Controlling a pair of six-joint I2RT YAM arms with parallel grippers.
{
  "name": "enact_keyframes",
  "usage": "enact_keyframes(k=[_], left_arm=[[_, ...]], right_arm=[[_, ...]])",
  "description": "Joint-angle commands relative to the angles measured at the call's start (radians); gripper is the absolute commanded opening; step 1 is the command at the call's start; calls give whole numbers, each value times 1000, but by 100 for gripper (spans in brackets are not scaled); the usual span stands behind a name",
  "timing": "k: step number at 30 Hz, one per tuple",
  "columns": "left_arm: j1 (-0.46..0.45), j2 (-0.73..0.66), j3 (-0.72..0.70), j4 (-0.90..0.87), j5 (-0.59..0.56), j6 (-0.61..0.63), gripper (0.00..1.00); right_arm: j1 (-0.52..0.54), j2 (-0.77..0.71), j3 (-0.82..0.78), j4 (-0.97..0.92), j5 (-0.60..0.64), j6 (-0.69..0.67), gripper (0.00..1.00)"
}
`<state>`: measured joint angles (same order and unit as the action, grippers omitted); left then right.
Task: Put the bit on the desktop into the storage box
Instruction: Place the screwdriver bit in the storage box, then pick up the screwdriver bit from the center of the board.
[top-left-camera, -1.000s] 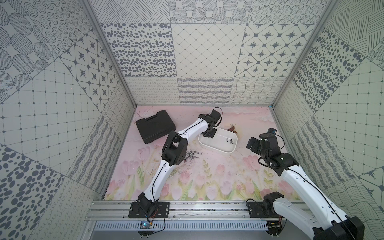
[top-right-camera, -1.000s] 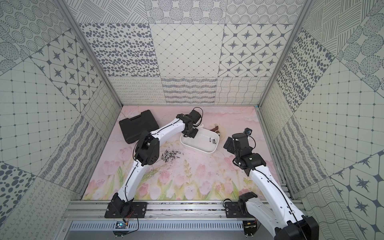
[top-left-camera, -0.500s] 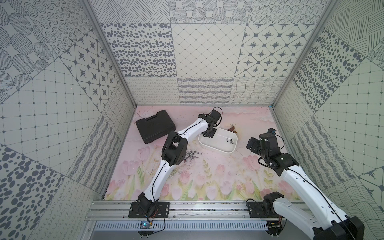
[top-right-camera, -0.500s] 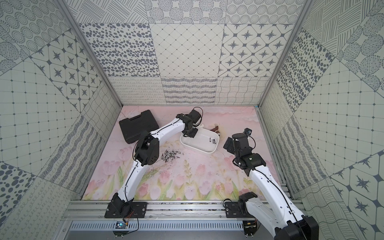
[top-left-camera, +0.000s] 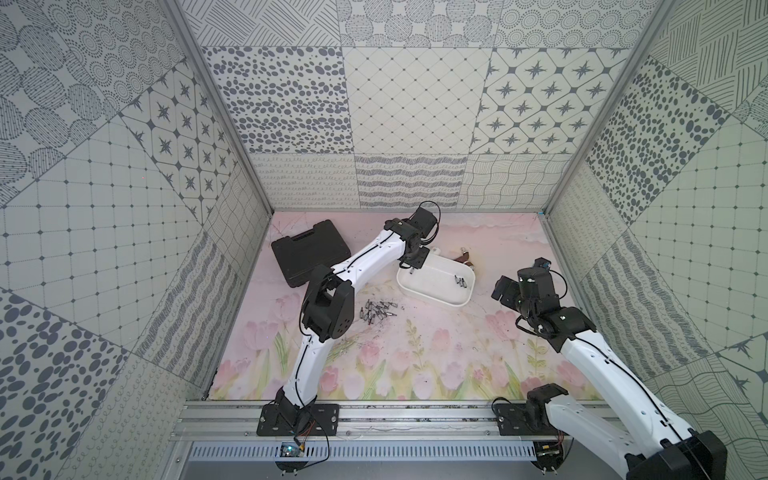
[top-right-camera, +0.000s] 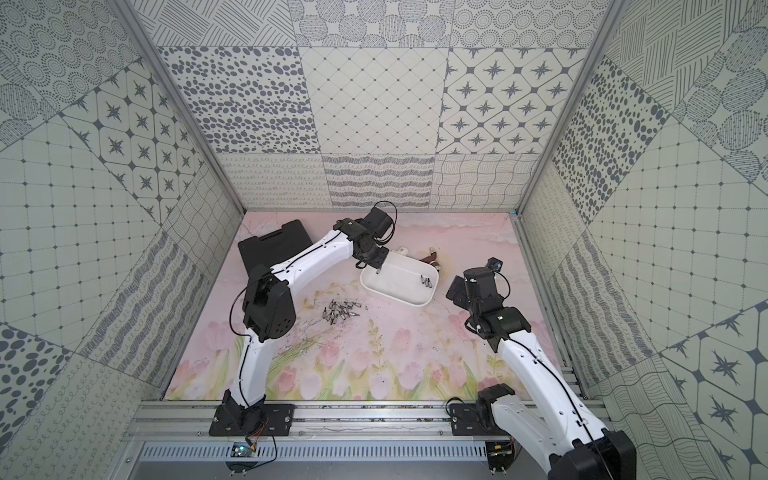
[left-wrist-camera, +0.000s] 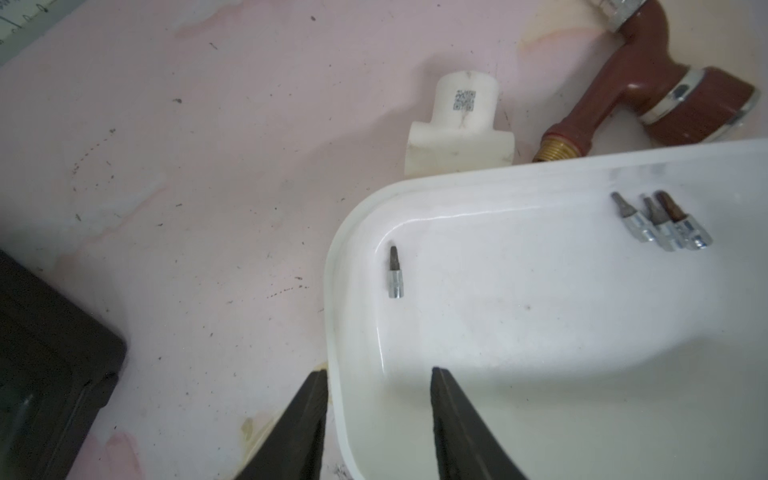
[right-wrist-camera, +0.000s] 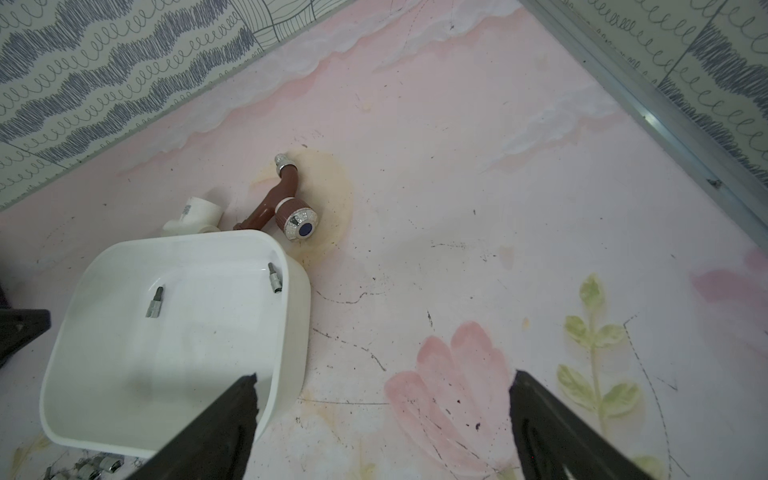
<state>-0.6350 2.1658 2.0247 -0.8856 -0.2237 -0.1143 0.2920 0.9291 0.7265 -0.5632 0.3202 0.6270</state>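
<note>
Bit (left-wrist-camera: 396, 272): lying flat on the floor of the box (left-wrist-camera: 540, 176), near one corner, free of both jaws. Three more bits (left-wrist-camera: 660, 222) are seen side by side, touching, at the opposite wall. The left gripper (left-wrist-camera: 376, 372) is held over the box rim, jaws parted, nothing between them; one jaw is over the desktop (left-wrist-camera: 208, 166), one over the box. The right gripper (right-wrist-camera: 382, 376) is spread wide and empty, beside the box.

Judged: this drop is done, and a pile (top-left-camera: 378, 311) of bits remains on the desktop near the box. The left gripper is best raised straight up until the rim is cleared — only then swung to the pile. One bit at the pile's edge should be taken, across its shank.

Not resolved: the pile's count — the bits overlap and are too small in both top views. In the right wrist view the pile is cut off at the frame edge, and the three bits cannot be told apart there.
</note>
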Motion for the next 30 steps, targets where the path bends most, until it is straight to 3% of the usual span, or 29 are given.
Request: enact_keyframes(k=[1, 10, 17, 23, 30], left_arm=[[-1, -153, -145, 53, -19, -29, 49], [25, -412, -458, 87, -29, -92, 57], [138, -561, -709, 142, 75, -179, 62], [211, -579, -824, 135, 105, -207, 74], [236, -542, -853, 116, 132, -207, 75]], right_arm=[[-4, 10, -8, 42, -15, 16, 97], [-5, 16, -14, 47, -18, 15, 97], [-7, 21, -12, 47, -12, -1, 97], [-10, 26, -10, 51, -10, -5, 97], [-11, 43, 3, 56, -25, -3, 97]])
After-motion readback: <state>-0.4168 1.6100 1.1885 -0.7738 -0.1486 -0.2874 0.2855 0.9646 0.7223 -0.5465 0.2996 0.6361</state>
